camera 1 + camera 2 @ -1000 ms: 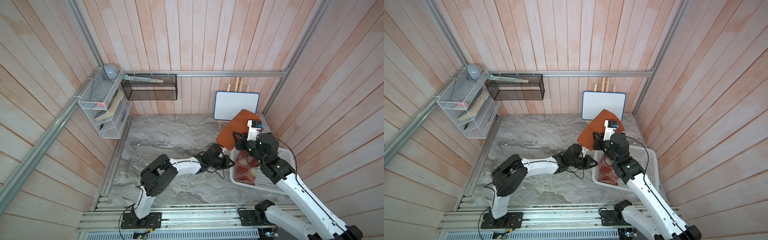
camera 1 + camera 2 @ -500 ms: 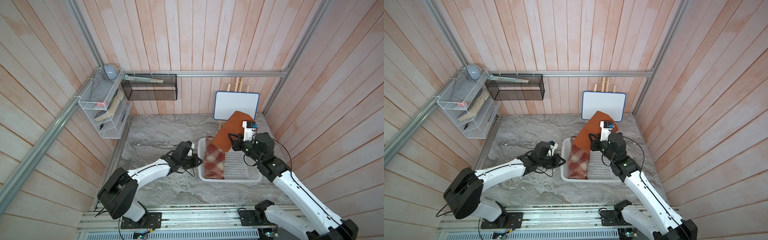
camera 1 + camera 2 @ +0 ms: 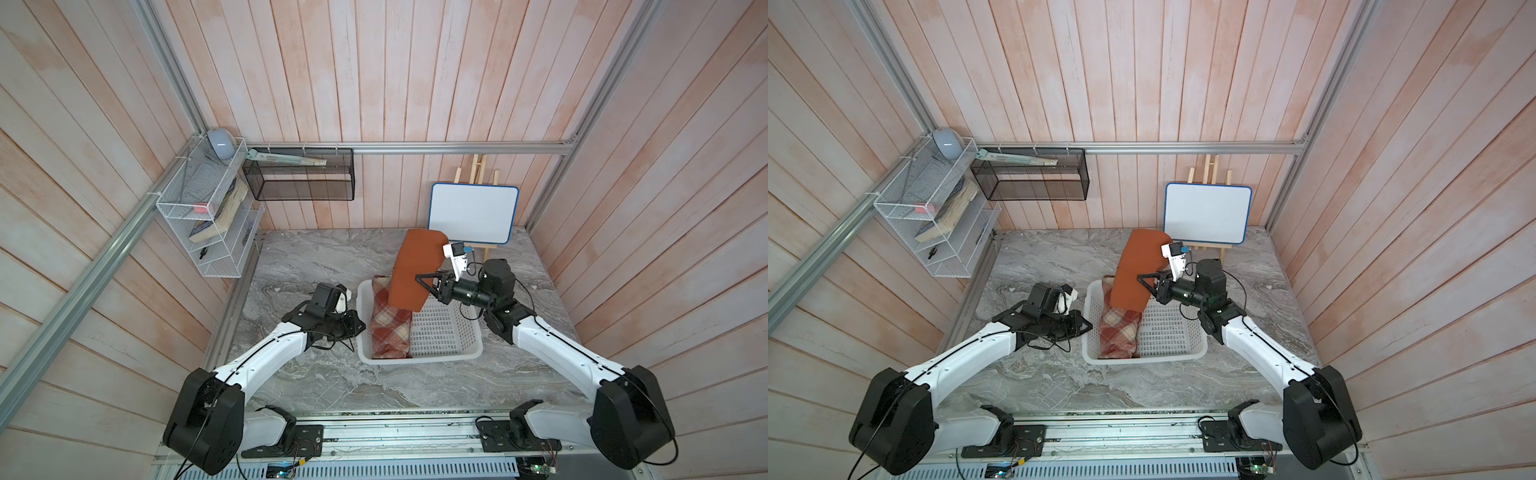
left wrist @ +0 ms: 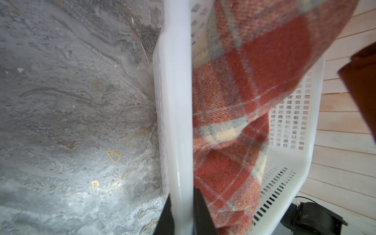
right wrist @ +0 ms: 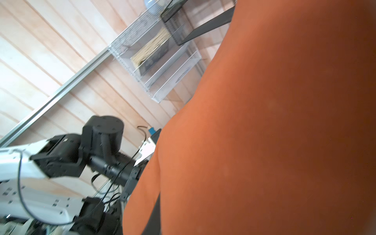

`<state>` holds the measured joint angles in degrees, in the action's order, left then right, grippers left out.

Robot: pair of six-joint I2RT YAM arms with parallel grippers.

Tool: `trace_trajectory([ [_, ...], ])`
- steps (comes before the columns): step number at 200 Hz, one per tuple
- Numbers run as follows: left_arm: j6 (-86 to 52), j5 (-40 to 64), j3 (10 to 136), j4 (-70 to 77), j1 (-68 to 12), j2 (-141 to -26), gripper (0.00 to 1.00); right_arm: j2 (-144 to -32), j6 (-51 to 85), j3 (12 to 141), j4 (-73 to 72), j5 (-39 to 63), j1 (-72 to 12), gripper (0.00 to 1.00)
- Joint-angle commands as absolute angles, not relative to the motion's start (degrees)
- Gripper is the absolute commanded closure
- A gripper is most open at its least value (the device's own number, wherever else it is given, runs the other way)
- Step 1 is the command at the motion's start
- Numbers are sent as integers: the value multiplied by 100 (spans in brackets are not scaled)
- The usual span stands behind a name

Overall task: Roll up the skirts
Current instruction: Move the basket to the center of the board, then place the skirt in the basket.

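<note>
**Finding 1, grip.** Your right fingers (image 5: 152,217) are closed on one edge of the rust-orange skirt (image 3: 415,270). The skirt hangs in the air over the far end of the white basket (image 3: 419,359), and in both top views its lower hem overlaps the plaid skirt (image 3: 388,328). The pinch appears to take only a narrow strip of cloth. A quick swing could pull the fabric free, and it would then drop back into the basket or across the rim.

**Finding 2, snagging.** The plaid skirt lies bunched along the basket's left side, under the hanging hem. I cannot tell whether the two touch. Woolly cloth clings, so raising the orange skirt higher may drag the plaid one up the wall.

**Finding 3, basket.** Your left fingers (image 4: 200,211) are clamped on the basket's left rim, one inside the wall and one outside. If that clamp pulls or slips while your right arm moves, the basket is likely to tip or skid on the tabletop (image 3: 316,257).

**Finding 4, clearance.** The whiteboard (image 3: 473,212) on its easel stands near the raised skirt, behind it. A wide carry toward the back could knock it over.

**Status.** Neither skirt is spread flat, so rolling has not begun.
</note>
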<state>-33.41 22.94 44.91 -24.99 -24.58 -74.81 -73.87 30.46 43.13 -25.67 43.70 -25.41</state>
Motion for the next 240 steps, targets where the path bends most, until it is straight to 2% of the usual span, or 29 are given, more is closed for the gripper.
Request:
trace_trajectory([
  [1,-2675,1658,4726,-3131,-2280,-7689,100,-7858,3186,3879,-3342,5710,-2467,100],
  [26,-2619,1653,4927,-3371,-2173,-7807,100,-8748,3247,3701,-3379,5993,-2194,100],
  [36,-2619,1597,5034,-3405,-2162,-7805,100,-8867,3308,3591,-3407,5737,-2150,100],
  [57,-2585,1365,5273,-3592,-2082,-7844,100,-9087,2531,4089,-1752,5321,-2118,100],
  [109,-2698,1348,5282,-3466,-1507,-7838,100,-9046,2054,4724,695,3773,-2116,100],
  [163,-2653,1355,5410,-3359,-1418,-8069,100,-9667,1829,5276,1308,3527,-2201,100],
  [215,-2538,1100,5787,-3448,-1393,-8178,100,-10247,1748,5994,2258,2473,-2312,100],
  [220,-2532,1132,5807,-3431,-1399,-8198,100,-10268,1747,6038,2340,2320,-2330,96],
  [234,-2536,1164,5852,-3411,-1390,-8249,100,-10309,1729,6121,2494,2083,-2337,95],
  [240,-2532,1176,5877,-3406,-1394,-8280,100,-10296,1735,6117,2480,2066,-2338,91],
])
